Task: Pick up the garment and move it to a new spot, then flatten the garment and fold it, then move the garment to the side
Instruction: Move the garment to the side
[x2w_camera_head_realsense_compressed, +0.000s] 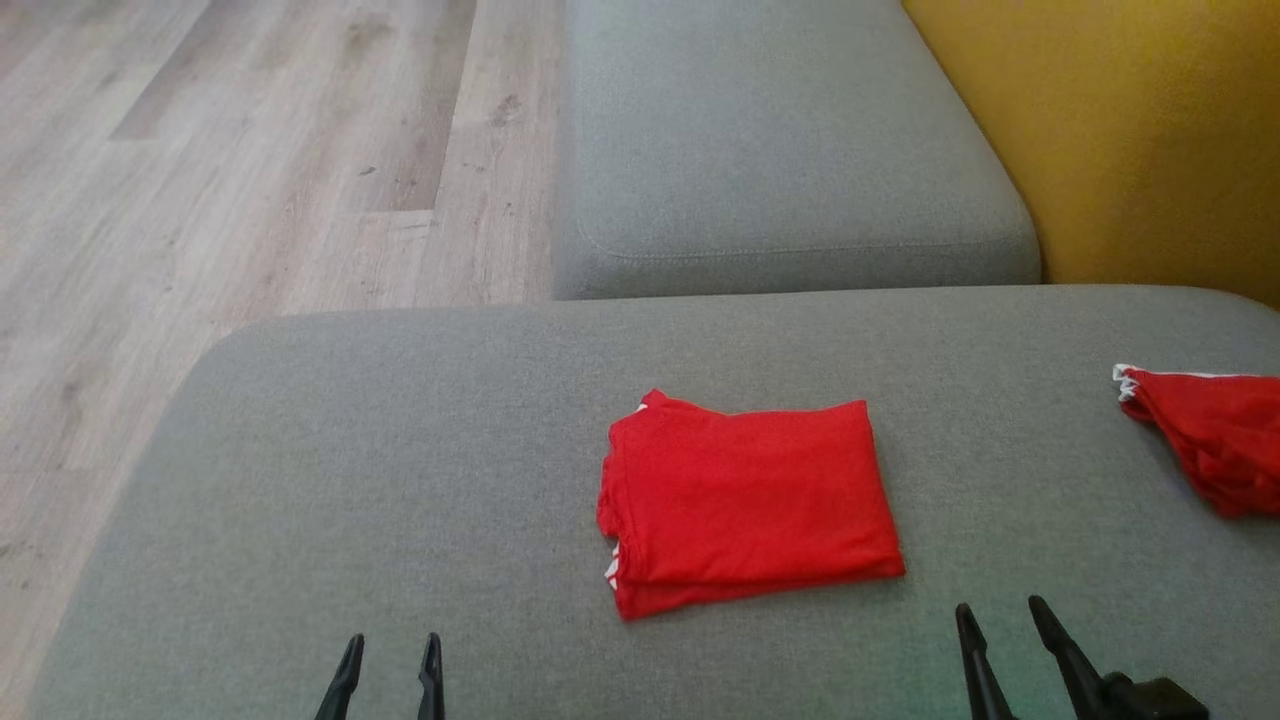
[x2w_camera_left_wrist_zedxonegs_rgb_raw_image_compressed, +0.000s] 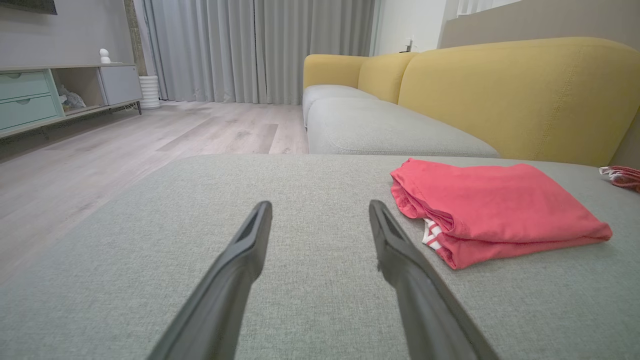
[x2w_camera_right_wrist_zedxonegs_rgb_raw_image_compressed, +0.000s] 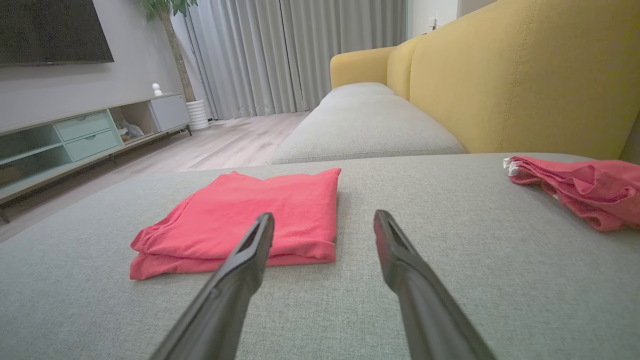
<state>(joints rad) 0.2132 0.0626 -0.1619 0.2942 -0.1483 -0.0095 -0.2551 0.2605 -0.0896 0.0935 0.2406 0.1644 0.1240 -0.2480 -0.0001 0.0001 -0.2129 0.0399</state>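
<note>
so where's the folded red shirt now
In the head view the folded red shirt lies on the grey cushion, slightly right of centre, ahead and left of the right pincer; another red garment sits at the far right.

Second red garment (x2w_camera_head_realsense_compressed: 1210, 440), left tool (x2w_camera_head_realsense_compressed: 395, 637), right tool (x2w_camera_head_realsense_compressed: 998, 603), all edge-cropped.

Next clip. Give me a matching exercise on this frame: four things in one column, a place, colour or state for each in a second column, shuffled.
1 folded garment
2 loose garment
3 left gripper
4 sofa back

A yellow
B open, holding nothing
C rumpled, at the cushion's right edge
D lying flat, mid-cushion

Pairs: 1-D, 2-C, 3-B, 4-A
</note>
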